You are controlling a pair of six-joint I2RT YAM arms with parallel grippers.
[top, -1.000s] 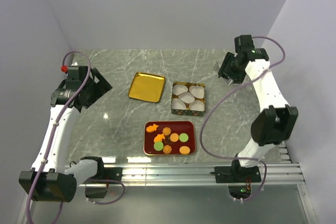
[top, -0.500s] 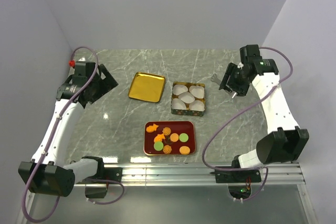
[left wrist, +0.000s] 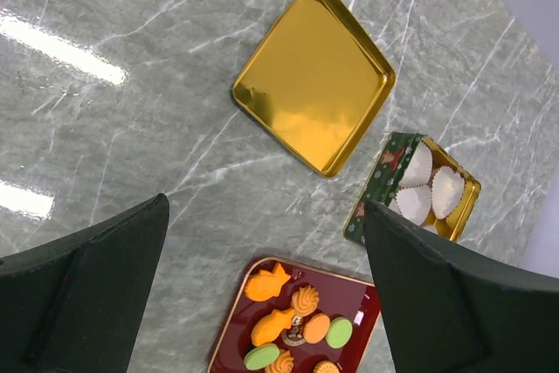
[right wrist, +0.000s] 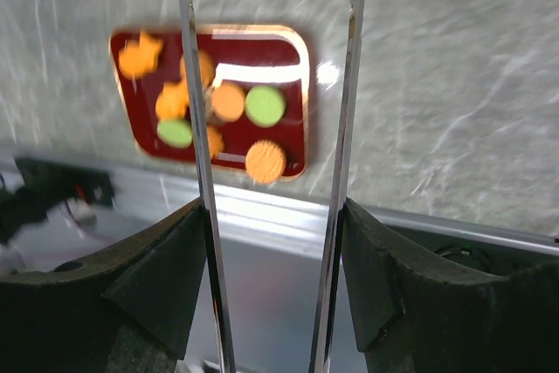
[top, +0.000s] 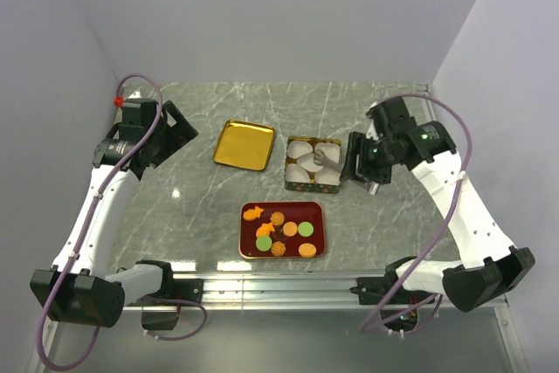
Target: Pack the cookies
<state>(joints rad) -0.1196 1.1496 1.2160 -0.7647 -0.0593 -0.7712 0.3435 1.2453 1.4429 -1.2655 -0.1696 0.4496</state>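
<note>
The cookies (top: pixel 282 230), green and orange pieces, all lie on a dark red tray (top: pixel 307 211) close to the middle of the tabletop's (top: pixel 201 207) near edge. Behind it, a green tin (top: pixel 313 187) holds white paper cups (top: pixel 307 153), and a gold lid (top: pixel 244 144) lies just beside the tin's left side. The right arm rises along the right edge and folds back leftward. The right gripper (right wrist: pixel 272 216) is clamped on metal tongs (right wrist: pixel 194 111) that reach over the tin; contact with the cups cannot be determined. The left arm stretches along the left edge. The left gripper (left wrist: pixel 264 205) stands fully spread and empty near the far left corner, aimed inward.
</note>
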